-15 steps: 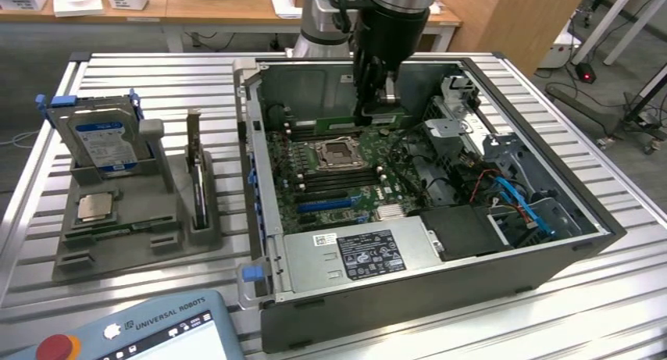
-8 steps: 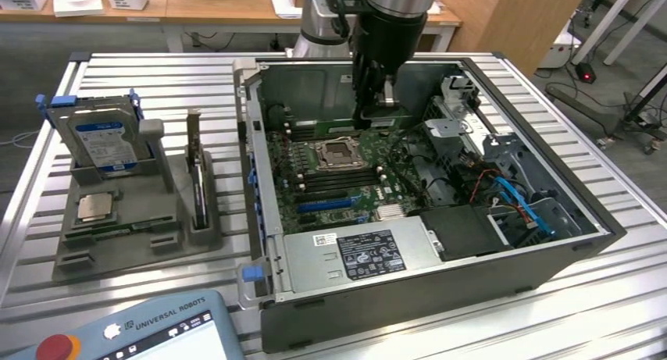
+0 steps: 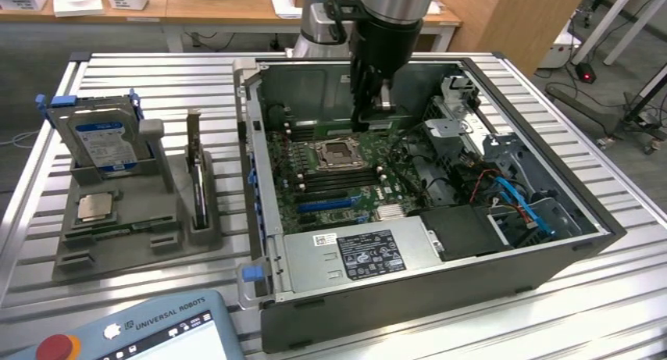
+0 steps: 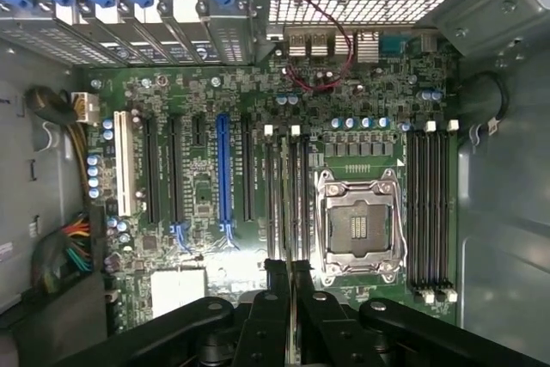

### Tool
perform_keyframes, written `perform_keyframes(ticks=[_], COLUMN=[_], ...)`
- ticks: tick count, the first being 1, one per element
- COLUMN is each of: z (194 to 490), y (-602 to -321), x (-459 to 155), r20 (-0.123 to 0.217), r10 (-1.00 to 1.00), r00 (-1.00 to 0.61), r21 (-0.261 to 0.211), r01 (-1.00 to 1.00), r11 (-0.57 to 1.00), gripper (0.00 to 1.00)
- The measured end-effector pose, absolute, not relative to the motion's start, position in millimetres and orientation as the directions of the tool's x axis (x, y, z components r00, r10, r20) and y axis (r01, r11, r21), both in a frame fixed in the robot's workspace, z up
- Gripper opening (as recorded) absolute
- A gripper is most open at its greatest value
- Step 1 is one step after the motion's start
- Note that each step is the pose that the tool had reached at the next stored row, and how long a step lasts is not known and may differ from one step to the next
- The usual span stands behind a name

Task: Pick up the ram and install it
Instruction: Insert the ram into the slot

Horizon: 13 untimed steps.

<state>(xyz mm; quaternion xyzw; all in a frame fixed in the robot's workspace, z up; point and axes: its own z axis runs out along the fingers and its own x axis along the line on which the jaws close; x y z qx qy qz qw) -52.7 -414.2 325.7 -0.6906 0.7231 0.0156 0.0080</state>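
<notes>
Exterior view: the arm reaches down into an open computer case (image 3: 583, 243). Its gripper (image 3: 370, 116) pinches the ram (image 3: 336, 126), a green stick held level over the motherboard, on the far side of the empty processor socket (image 3: 339, 153).

Wrist view: the gripper (image 4: 290, 268) has its black fingers (image 4: 275, 279) almost pressed together, above the memory slots (image 4: 296, 186) beside the processor socket (image 4: 357, 221).

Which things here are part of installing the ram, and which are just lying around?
In the job: ram, held by the end effector; memory slots; motherboard.
Lying about: hard drive, processor chip, expansion card, teach pendant.
</notes>
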Motion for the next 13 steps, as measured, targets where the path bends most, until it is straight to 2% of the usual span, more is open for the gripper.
perform_keyframes(ticks=[13], z=[317.5], y=[-413.3], x=[-52.7], r20=[-0.033], r10=[-0.998], r00=[-0.053], r21=[0.011], r01=[-0.999], r11=[0.052], gripper=[0.13])
